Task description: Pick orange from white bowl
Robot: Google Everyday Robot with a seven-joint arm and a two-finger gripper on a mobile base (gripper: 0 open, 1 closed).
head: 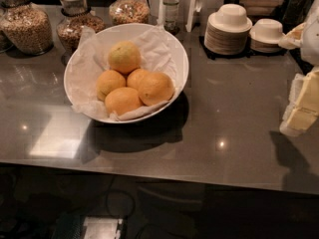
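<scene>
The large, shallow, glossy white bowl (182,59) lined with crinkled white paper (154,46) sits left of centre on a dark grey polished countertop (234,108). Five fruits are heaped in it. The biggest, the evenly deep orange round fruit with dimpled skin (156,87), lies at about four o'clock inside the bowl, close to the rim, and it touches the smaller orange behind it (136,75) and the one at six o'clock (122,100). A third small orange (110,82) lies at nine o'clock, and a paler yellow-green fruit (124,57) sits at twelve.

The robot's cream-coloured, blocky gripper (301,109) hangs at the far right edge of the view, at roughly three o'clock from the bowl and well apart from it, with bare counter between them. Its segments run down and slightly inward, toward seven o'clock, from a pale arm section (311,39) above. It is above the counter and casts a dark shadow (291,158) at six o'clock below it. The gripper is spread open, and nothing is visibly held in it.

At eleven to twelve o'clock from the bowl stand glass jars of grains and nuts (27,28). At two o'clock are two stacks of off-white plates topped with upturned small bowls (228,29).
</scene>
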